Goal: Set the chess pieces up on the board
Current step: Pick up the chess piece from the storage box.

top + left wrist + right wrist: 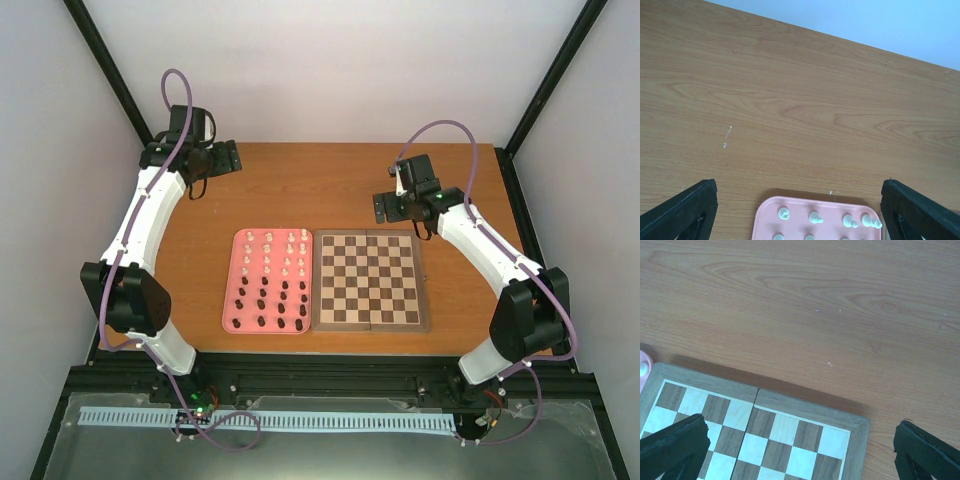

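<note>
While pcs [266, 282] stand in tray [228, 290], board [369, 280] sits beside.

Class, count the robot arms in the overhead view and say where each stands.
2. The left arm runs up the table's left side, the left tool open beyond the pink tray. The right arm stands opposite, the right tool open near the board's far edge. None seems hidden.

desk [300, 190]: smooth wood-grain laminate look, slight sheen. board [369, 281]: matt wood, light and dark squares. tray [765, 220]: smooth pink plastic.
</note>
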Tool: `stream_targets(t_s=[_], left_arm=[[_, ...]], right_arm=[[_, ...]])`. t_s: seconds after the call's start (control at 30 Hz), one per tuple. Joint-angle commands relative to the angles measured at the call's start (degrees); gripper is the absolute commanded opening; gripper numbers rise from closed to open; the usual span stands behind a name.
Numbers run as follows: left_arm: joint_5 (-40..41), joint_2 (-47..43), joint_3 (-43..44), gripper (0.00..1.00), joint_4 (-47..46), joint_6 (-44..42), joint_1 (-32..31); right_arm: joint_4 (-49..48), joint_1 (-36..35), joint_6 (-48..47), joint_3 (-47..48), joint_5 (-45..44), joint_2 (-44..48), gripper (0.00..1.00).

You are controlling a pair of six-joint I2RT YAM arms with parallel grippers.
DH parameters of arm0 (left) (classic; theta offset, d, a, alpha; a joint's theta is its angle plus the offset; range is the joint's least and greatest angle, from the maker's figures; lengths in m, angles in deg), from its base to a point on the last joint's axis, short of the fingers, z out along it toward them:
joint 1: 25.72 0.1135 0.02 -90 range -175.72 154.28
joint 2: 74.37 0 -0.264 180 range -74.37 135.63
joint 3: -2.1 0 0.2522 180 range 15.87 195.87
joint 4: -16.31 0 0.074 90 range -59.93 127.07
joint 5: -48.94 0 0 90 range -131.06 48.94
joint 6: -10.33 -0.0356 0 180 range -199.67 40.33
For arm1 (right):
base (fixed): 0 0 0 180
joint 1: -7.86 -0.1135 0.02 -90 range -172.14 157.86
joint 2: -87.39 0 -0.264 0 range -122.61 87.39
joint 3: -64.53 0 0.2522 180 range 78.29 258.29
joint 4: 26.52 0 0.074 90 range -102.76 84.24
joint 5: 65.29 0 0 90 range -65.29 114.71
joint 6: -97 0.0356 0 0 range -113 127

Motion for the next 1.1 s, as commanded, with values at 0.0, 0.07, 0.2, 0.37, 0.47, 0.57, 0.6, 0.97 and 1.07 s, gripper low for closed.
stream_targets(t_s=[0.0,0.07,0.2,0.37,0.47,0.57,0.6,0.97,1.07], left_arm=[[-1.7,0.5,2.4,1.00,0.3,0.2,0.1],[-2.1,0.5,2.4,1.00,0.2,0.0,0.1],[-2.0,0.2,2.3,1.00,-0.1,-0.4,0.0],[-1.9,0.5,2.5,1.00,0.5,-0.7,0.1],[-2.0,0.7,2.5,1.00,1.0,-0.8,0.1],[-2.6,0.9,2.4,1.00,1.1,-1.2,0.1],[-2.8,1.0,2.5,1.00,1.2,-1.4,0.1],[1.5,0.0,3.9,1.00,0.4,-1.8,0.1],[4.4,0.1,5.3,1.00,0.3,-0.1,0.0]], right_arm=[[0.3,-0.3,0.4,0.6,-1.0,1.2,1.00],[0.2,-0.3,0.0,0.6,-1.4,1.5,1.00],[0.3,-0.3,-0.3,0.9,-2.0,1.3,1.00],[2.2,-0.3,-0.3,2.1,-2.4,0.0,1.00],[2.6,-0.3,-0.6,1.7,-2.2,0.0,1.00],[3.0,-0.3,-1.1,2.2,-1.6,0.4,1.00],[2.7,-0.3,-1.3,2.1,-1.5,0.8,1.00],[1.7,-0.3,3.5,4.0,-8.9,1.9,1.00],[-0.5,-0.2,4.6,2.4,-12.3,3.0,1.00]])
